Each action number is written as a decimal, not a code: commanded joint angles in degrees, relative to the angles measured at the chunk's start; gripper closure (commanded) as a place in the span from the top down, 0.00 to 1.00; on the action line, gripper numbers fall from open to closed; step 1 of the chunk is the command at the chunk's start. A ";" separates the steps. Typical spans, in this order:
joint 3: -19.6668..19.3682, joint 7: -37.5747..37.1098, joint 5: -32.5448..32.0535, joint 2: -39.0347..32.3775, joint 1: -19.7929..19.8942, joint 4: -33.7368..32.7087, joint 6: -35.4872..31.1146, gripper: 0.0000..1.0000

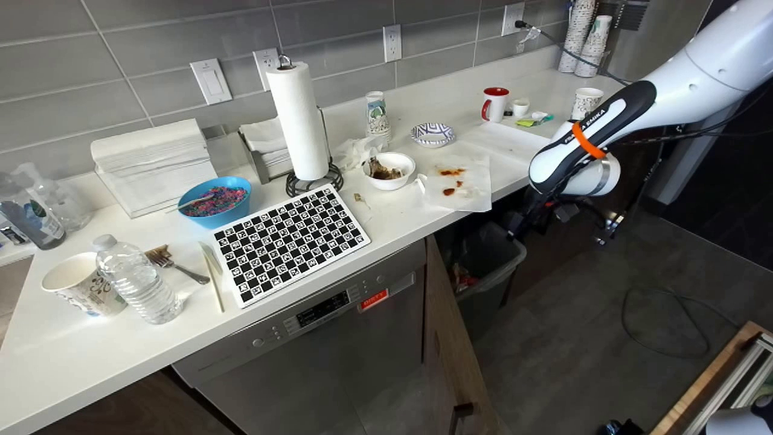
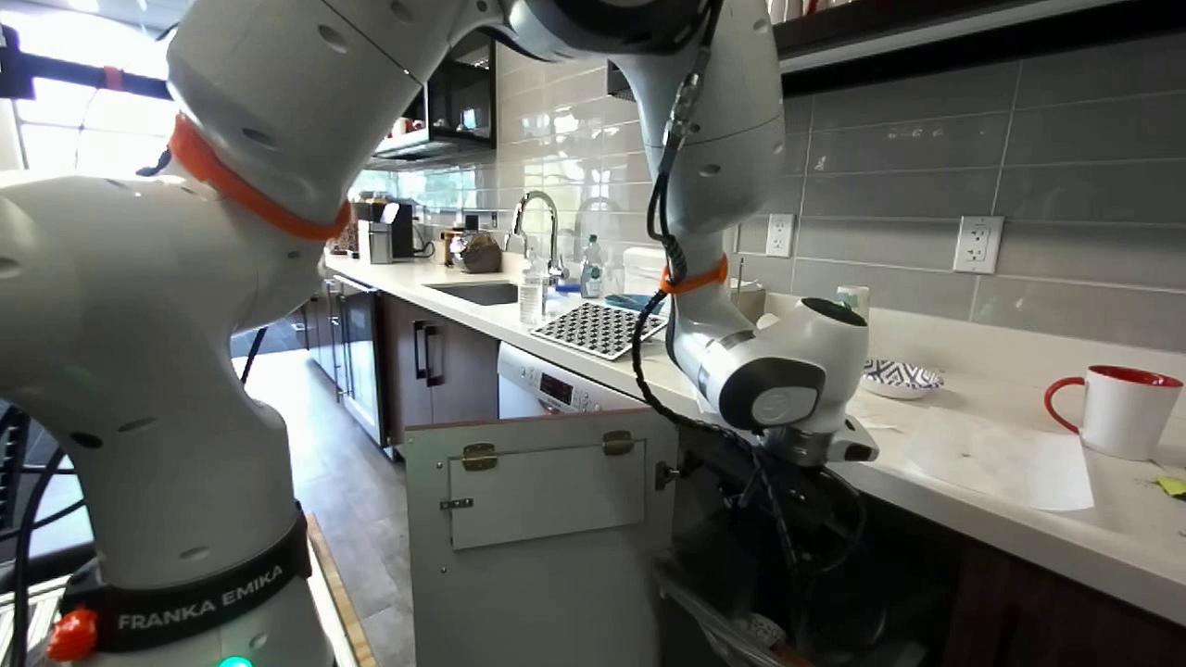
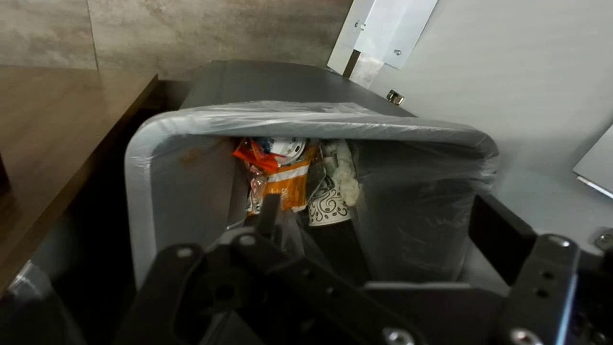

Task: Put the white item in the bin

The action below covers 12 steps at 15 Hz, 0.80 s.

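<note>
One pincer point(image 3: 378, 215), spread and released, at the mouth of the bin point(image 3: 306, 120).
In an exterior view, bowl point(image 1: 395, 182), stained paper point(image 1: 465, 193) and mug point(image 1: 495, 107) on the surface point(image 1: 392, 209); in an exterior view, an open door point(image 2: 537, 597) beside the bin. Wrist view: beyond the pincer, inside the bin, lie a cup point(image 3: 330, 207) and whitish item point(image 3: 346, 173); whether the task's, unclear.

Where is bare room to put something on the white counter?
Bare: the front strip before the clear plastic bottle and patterned paper cup; a smaller patch before the round white bowl. Crowded: around the white paper towel roll, beside stacked white napkins.
</note>
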<state>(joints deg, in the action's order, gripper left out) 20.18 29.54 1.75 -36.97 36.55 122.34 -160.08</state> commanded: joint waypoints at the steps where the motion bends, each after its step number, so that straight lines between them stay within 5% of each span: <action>1: -2.09 0.36 1.46 6.99 -2.32 6.15 -3.98 1.00; 4: -0.59 2.02 2.68 10.61 -1.25 9.21 -6.88 1.00; 11: 14.83 11.37 15.33 15.92 10.45 14.23 -11.88 1.00; 12: 10.72 9.04 12.56 13.53 6.60 11.12 -9.81 1.00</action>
<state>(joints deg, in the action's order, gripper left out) 31.58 38.22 13.67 -23.51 43.97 133.59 -170.00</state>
